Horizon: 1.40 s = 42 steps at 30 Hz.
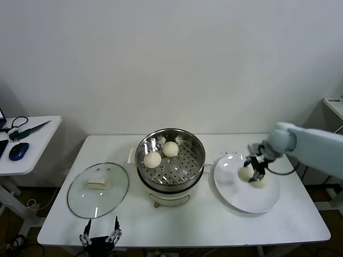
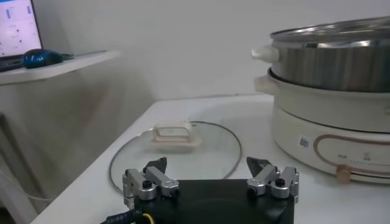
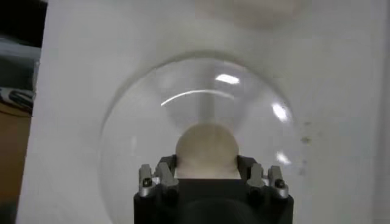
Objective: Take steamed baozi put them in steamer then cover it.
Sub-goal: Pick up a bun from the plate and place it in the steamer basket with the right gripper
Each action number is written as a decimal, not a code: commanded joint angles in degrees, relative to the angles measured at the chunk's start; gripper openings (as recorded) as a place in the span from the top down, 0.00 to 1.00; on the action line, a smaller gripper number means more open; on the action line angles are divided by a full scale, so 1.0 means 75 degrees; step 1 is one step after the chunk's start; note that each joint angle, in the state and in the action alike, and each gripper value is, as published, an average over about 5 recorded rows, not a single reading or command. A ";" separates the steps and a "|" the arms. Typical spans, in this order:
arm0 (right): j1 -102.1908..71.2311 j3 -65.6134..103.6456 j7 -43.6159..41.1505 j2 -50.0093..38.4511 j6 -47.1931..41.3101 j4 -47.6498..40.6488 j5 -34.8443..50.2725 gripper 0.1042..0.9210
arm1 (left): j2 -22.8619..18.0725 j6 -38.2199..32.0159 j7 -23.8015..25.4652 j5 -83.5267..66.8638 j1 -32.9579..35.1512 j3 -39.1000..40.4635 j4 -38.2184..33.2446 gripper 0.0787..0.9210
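Right gripper straddles a baozi — fingertips hidden.

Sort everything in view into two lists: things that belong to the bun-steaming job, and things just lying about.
Job: two baozi in the steamer, at and; one baozi on the white plate; glass cover; right gripper holding another baozi above the plate.

Lying about: computer mouse and scissors on the side table.
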 commanded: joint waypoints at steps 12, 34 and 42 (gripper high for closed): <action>0.2371 -0.0459 0.0824 0.3384 0.4722 0.2133 -0.1969 0.32 | -0.0003 -0.0073 -0.0005 0.0083 -0.0027 -0.0099 -0.0040 0.12; -0.0147 -0.0384 0.1298 0.4327 0.4488 0.0626 -0.3516 0.33 | -0.0014 -0.0177 -0.0137 0.0072 0.0015 -0.0171 0.0007 0.12; -0.0073 -0.0259 0.1245 0.4542 0.4493 0.0182 -0.3599 0.33 | -0.0009 -0.0229 -0.0184 0.0066 0.0053 -0.0177 -0.0001 0.12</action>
